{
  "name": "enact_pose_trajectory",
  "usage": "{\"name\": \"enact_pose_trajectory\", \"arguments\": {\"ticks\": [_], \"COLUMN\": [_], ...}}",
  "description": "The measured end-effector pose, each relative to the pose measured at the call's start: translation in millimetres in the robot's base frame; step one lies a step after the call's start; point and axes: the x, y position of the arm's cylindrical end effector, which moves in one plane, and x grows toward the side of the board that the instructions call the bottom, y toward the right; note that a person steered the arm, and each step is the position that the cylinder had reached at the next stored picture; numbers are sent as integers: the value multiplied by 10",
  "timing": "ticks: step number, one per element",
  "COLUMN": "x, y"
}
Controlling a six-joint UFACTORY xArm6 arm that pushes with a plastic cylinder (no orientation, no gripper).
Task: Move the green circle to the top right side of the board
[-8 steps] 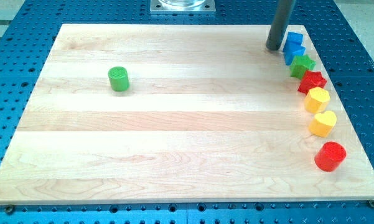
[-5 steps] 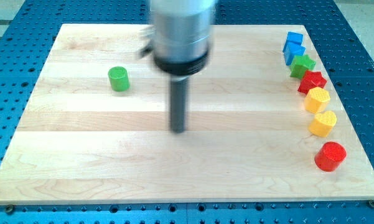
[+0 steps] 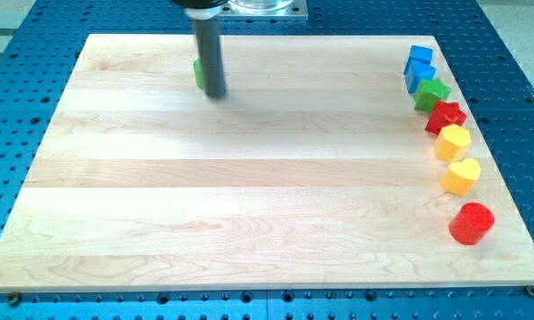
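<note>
The green circle (image 3: 198, 73) is near the board's top, left of centre, and mostly hidden behind my rod; only a green sliver shows at the rod's left side. My tip (image 3: 214, 93) rests on the wooden board (image 3: 249, 196), touching or right beside the green circle on its right and lower side.
A column of blocks runs down the board's right edge: two blue blocks (image 3: 418, 67), a green star (image 3: 432, 92), a red star (image 3: 445, 116), a yellow hexagon (image 3: 453, 141), a yellow heart (image 3: 461, 176) and a red circle (image 3: 472, 222).
My rod swept from the top right to the board's middle, then up and left to the green circle. The green circle has shifted up and to the right from its earlier spot.
</note>
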Motion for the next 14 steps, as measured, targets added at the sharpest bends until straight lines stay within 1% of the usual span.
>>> {"name": "enact_pose_trajectory", "arguments": {"ticks": [1, 2, 3, 4, 5, 6, 7, 8, 9, 10, 11, 12, 14], "x": [60, -395, -476, -495, -232, -221, -455, -109, 91, -217, -427, -540, -774], "y": [-826, -436, 713, 1245, 970, 1514, 1796, 1768, 2030, 2163, 2167, 1782, 2317]}}
